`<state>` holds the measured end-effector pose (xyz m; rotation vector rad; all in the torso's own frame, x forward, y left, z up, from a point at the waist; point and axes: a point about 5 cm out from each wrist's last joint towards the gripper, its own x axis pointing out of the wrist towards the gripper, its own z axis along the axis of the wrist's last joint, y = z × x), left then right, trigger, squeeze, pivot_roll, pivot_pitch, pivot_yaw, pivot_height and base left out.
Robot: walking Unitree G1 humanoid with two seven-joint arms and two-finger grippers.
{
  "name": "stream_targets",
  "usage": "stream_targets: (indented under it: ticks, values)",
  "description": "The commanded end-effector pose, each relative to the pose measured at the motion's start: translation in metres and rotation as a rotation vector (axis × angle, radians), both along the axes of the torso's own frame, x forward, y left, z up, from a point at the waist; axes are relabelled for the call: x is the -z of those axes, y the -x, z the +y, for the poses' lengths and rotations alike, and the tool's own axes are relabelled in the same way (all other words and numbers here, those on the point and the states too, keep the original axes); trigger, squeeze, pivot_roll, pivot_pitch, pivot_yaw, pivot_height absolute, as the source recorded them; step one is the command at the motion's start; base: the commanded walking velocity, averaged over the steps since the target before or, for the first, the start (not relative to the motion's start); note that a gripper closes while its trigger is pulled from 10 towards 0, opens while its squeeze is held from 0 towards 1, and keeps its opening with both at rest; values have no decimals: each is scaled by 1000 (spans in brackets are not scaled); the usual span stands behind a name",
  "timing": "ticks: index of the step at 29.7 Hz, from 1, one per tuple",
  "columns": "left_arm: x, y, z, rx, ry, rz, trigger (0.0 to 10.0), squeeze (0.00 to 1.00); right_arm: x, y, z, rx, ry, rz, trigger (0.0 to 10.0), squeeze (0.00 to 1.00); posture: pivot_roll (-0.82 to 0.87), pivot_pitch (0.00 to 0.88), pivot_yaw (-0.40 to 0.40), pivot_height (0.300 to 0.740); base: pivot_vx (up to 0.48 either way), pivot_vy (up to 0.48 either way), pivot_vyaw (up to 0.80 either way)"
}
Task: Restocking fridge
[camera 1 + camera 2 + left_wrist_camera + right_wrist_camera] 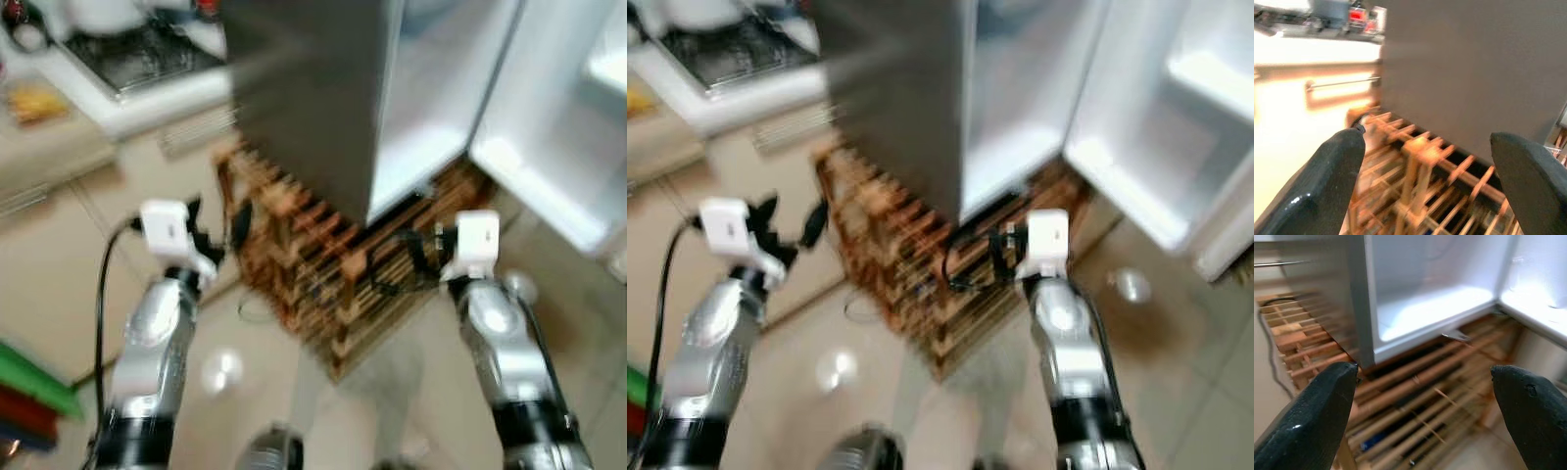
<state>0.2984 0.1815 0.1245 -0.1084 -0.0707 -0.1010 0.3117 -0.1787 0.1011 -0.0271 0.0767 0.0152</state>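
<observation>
Fridge [323, 108] fills the upper middle of our blurred head views, its door [558, 147] swung wide at the upper right, the white inside bare. It stands on a wooden pallet [323, 284] at frame centre. Our left gripper [1425, 186] is released and hovers over the pallet slats beside the grey fridge wall. Our right gripper [1425, 416] is released too, facing the fridge's lower shelf. A white kitchen counter [127, 88] sits upper left.

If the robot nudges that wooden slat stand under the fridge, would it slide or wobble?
Probably neither. The wooden stand looks pinned by the fridge standing on it, so it likely stays put. Its thin slats might flex or crack under a hard push. Both the left gripper and right gripper are open and empty.
</observation>
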Motion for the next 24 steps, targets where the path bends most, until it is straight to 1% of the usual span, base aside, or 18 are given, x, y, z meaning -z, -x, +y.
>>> stream_targets:
  ticks: [1, 3, 4, 5, 6, 7, 8, 9, 10, 15, 18, 24]
  values:
    - [-1, -4, 0, -22, -26, 10, 10000, 0, -2, 0, -6, 33, -12, -19, 10000, 0, -17, 0, 15, 740, 0, 0, 656]
    - [-2, -4, -2, -24, -40, 8, 10000, 0, -1, 0, -5, 30, -22, -17, 10000, 0, -15, 0, 15, 740, 0, 0, 656]
    - [-3, -5, -5, -18, -70, 5, 10000, 0, 1, 0, -2, 12, -35, -8, 10000, 0, -17, 0, 18, 740, 0, 0, 656]
    - [-5, -5, -6, -25, -59, -1, 10000, 0, 3, 0, 3, -7, -45, -4, 10000, 0, -19, 0, 21, 740, 0, 0, 656]
    - [-5, -5, -6, -25, -59, -1, 10000, 0, 3, 0, 3, -7, -45, -4, 10000, 0, -19, 0, 21, 740, 0, 0, 656]
    - [-6, -5, -7, -34, -50, -5, 10000, 0, 4, 0, 7, -25, -54, -6, 10000, 0, -20, 0, 22, 740, 345, -330, 656]
    - [-6, -5, -7, -34, -50, -5, 10000, 0, 4, 0, 7, -25, -54, -6, 10000, 0, -20, 0, 22, 740, 345, -330, 656]
    - [-5, -8, -3, -95, -69, 16, 10000, 0, 4, -1, 14, -49, -64, -15, 10000, 0, -22, 0, 26, 740, 356, -319, 650]
    - [-5, -9, -1, -140, -93, 24, 10000, 0, 4, -1, 17, -59, -70, -17, 10000, 0, -22, 0, 28, 740, 360, -315, 650]
    - [-5, -10, 0, -185, -123, 41, 10000, 0, 5, -2, 21, -86, -77, -15, 10000, 0, -21, 0, 27, 740, 389, -275, 649]
    - [-3, -10, 3, -214, -142, 54, 10000, 0, 5, -2, 22, -96, -78, -13, 10000, 0, -21, 0, 27, 740, 419, 0, 648]
    - [-2, -12, 7, -254, -143, 68, 10000, 0, 6, -3, 25, -113, -75, -12, 10000, 0, -16, 0, 19, 740, 434, 0, 647]
